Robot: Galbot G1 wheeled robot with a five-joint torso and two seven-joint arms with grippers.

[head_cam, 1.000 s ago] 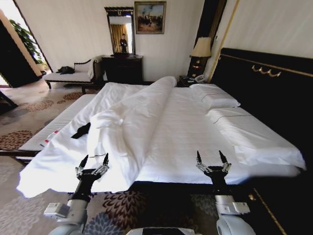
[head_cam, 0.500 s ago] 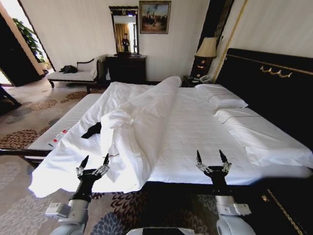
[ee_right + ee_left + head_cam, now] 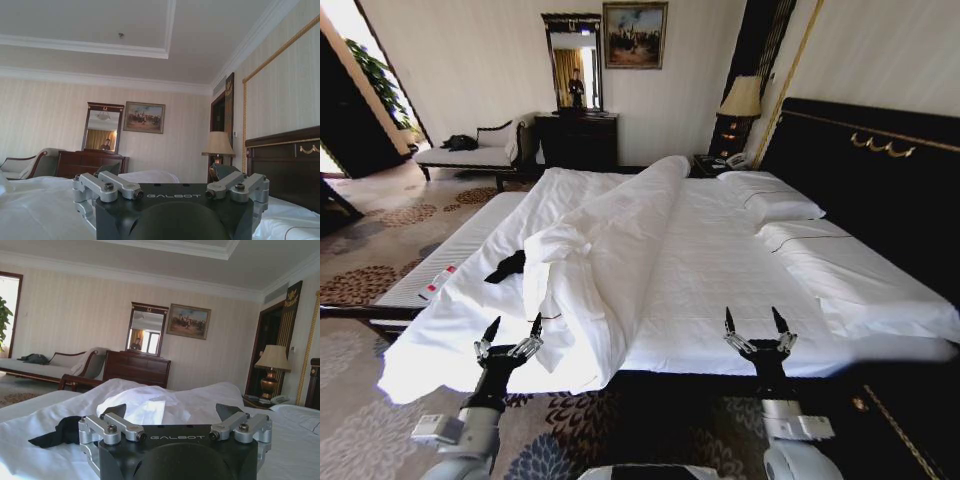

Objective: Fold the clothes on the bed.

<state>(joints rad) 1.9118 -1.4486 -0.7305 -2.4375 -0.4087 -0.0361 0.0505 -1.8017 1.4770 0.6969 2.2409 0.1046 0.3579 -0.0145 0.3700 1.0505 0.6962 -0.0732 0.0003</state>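
The clothes [image 3: 507,266] are a small black crumpled heap on the left part of the bed [image 3: 720,270], beside the bunched white duvet [image 3: 605,250]. In the left wrist view the clothes [image 3: 57,432] lie on the white bedding ahead of the gripper. My left gripper [image 3: 512,326] [image 3: 171,411] is open over the bed's near edge, short of the clothes and holding nothing. My right gripper [image 3: 752,318] [image 3: 165,170] is open and holding nothing at the near edge further right.
A narrow white bench [image 3: 445,260] runs along the bed's left side with a small red-and-white item [image 3: 438,283] on it. Pillows [image 3: 770,205] lie by the dark headboard [image 3: 870,170]. A chaise [image 3: 470,155], dresser [image 3: 578,138] and lamp [image 3: 741,100] stand at the far wall.
The whole picture has shifted a little to the right, so the camera has moved. Both grippers keep the same open pose, and the clothes lie as before.
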